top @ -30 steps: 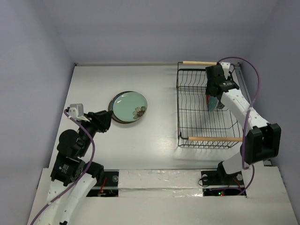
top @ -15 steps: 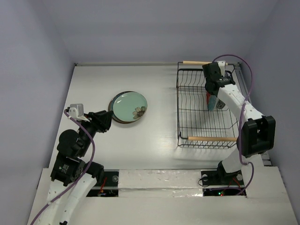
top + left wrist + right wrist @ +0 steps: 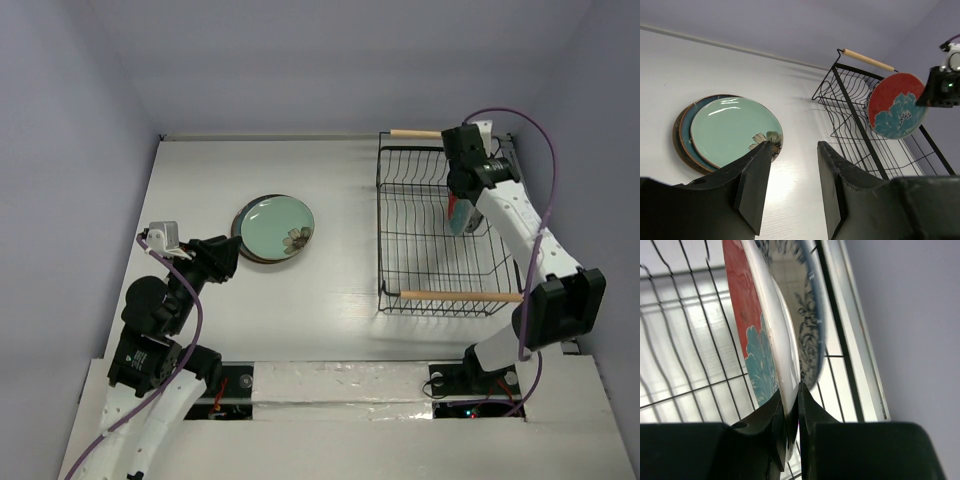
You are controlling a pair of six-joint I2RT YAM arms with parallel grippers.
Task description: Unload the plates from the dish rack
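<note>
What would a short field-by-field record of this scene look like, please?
right gripper: shut on the rim of the red plate, which is upright over the rack
left gripper: open, holding nothing
dish rack: holds the white blue-rimmed plate, just behind the red one
unloaded: pale green plate on top of two darker plates, on the table
left to unload: two

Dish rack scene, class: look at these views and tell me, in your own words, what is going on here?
The right gripper is shut on the rim of the red plate with the teal flower, which stands upright in the dish rack. A white plate with a blue rim stands just behind it. The left gripper hangs open and empty beside a stack of plates on the table, a pale green plate on top.
</note>
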